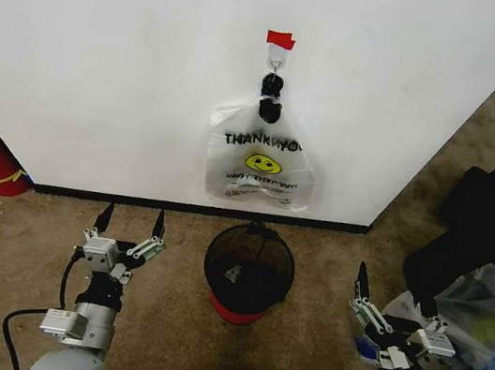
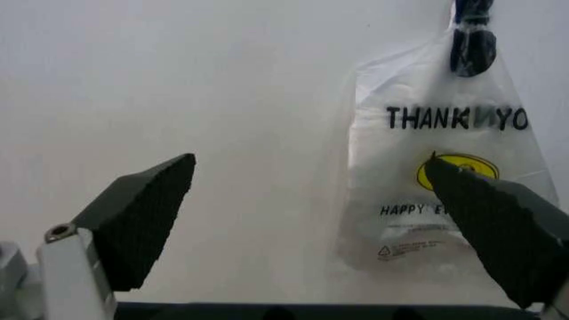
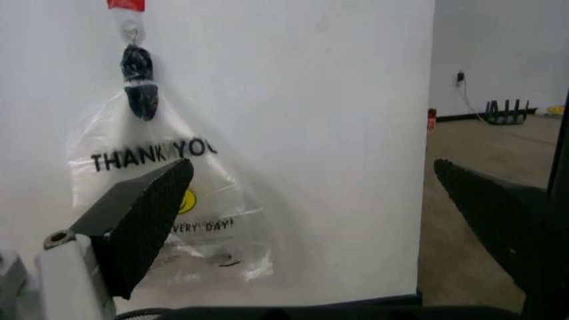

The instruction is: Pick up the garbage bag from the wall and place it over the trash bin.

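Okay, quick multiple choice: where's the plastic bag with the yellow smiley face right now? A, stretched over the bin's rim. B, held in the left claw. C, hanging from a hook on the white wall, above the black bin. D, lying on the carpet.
C: the bag hangs by its knotted top from the hook on the wall, with the bin on the floor just below it and both claws open and away from it.

garbage bag (image 1: pixel 260 163): translucent white, yellow smiley | trash bin (image 1: pixel 249 263): black mesh, red base
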Available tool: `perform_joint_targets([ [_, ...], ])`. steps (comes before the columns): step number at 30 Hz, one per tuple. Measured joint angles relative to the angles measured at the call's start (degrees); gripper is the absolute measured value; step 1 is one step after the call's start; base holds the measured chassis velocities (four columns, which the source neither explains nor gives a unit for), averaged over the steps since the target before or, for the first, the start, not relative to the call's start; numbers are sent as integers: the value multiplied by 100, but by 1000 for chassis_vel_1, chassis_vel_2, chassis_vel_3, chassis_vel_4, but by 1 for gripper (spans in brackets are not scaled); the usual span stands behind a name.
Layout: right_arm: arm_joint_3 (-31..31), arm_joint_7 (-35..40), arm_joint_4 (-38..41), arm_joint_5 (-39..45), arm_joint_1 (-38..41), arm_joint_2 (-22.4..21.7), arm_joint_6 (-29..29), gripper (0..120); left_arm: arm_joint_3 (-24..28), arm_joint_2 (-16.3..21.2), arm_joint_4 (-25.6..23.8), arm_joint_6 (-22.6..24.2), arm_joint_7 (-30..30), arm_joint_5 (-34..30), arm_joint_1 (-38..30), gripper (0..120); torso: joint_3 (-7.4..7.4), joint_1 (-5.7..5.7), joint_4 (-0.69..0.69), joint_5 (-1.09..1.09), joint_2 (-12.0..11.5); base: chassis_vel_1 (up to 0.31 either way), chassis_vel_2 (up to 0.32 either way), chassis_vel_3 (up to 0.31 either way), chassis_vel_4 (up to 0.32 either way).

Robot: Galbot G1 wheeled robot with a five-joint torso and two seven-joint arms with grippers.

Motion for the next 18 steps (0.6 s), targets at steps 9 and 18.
perform_joint_targets([
  [9,6,-19,-3,-35,-14,2,9,100,57,-18,0,-6,0,55,-6,100,0,0,0,0,0,0,0,0,0],
  [18,-9,85,-11,20,1,-48,-36,100,36,-25,12,-7,-1,54,-14,100,0,0,0,0,0,0,0,0,0],
])
